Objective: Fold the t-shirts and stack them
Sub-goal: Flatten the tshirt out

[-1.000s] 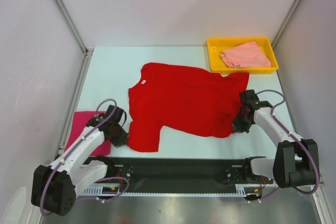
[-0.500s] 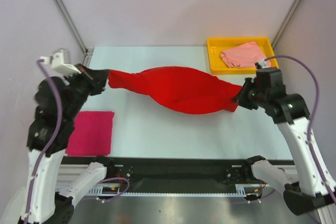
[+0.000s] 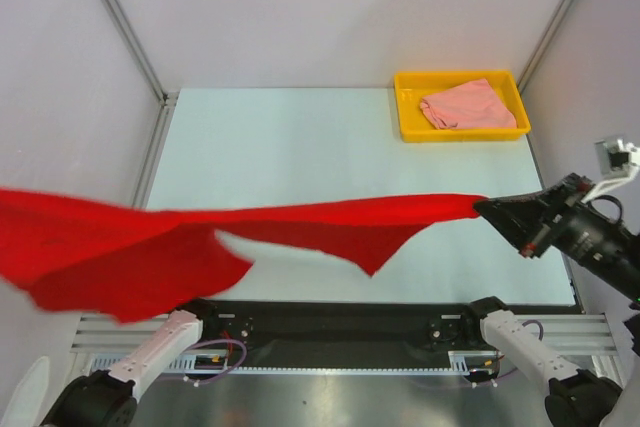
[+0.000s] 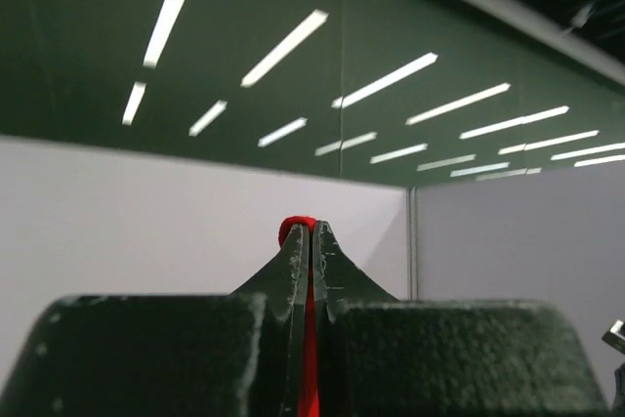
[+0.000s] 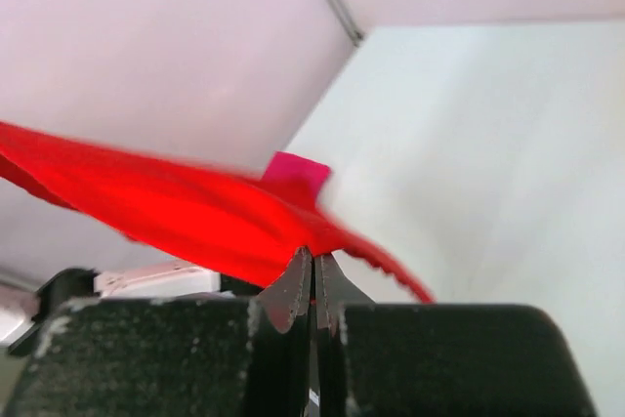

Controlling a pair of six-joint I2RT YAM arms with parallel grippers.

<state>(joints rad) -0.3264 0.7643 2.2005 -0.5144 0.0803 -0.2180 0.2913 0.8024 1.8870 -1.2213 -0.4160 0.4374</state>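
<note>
Both jaws pinched shut, red t-shirt stretched midair

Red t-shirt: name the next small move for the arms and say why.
Probably lower both arms together to lay the red t-shirt flat on the table. It hangs stretched in the air, one end pinched in the shut right gripper, the other in the shut left gripper, so it cannot be folded yet.

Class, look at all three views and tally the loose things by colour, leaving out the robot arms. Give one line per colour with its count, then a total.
Red t-shirt: 1
Magenta t-shirt: 1
Pale salmon t-shirt: 1
Yellow tray: 1
Total: 4
</note>
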